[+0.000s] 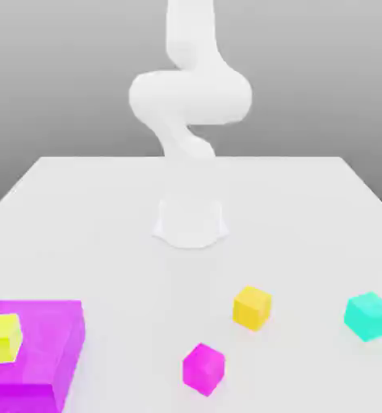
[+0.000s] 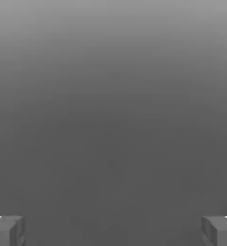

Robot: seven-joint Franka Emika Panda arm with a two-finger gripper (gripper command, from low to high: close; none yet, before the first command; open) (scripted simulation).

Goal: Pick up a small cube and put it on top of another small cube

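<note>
On the tabletop [image 1: 105,242], at exterior view's right, sits teal cube [image 1: 369,315], w/ orange-yellow cube [image 1: 252,307] and magenta cube [image 1: 203,369] apart to its left. White arm [image 1: 190,97] rises bent behind them. Gripper [image 2: 113,230] spread wide, fingers [image 2: 7,230] holding nothing.

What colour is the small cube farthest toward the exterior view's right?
Teal, plain matte: the small cube shows best in the exterior view.

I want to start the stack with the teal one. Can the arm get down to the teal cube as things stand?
Probably yes. The teal cube stands alone on the table, apart from the orange-yellow cube, and the gripper is open with nothing between its fingers.
</note>
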